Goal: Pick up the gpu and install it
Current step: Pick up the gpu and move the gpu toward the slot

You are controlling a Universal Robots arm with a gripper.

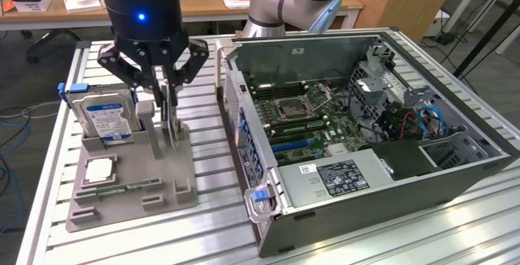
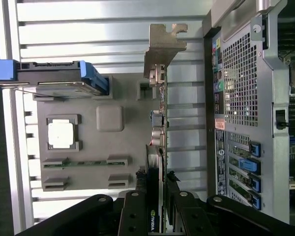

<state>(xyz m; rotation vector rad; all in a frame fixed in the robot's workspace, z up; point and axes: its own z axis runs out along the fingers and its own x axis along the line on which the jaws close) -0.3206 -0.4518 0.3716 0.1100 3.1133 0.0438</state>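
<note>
The gpu stands on edge over the grey parts holder, thin and upright. My gripper reaches down from above with its fingers closed on the card's top edge. In the wrist view the gpu shows edge-on, its silver bracket at the far end. The gripper clamps the card from both sides. Whether the card still sits in the holder's slot or has risen from it I cannot tell.
On the holder are a silver hard drive with a blue-white label, a processor chip and a green memory stick. The open computer case lies to the exterior view's right, its motherboard slots exposed.
</note>
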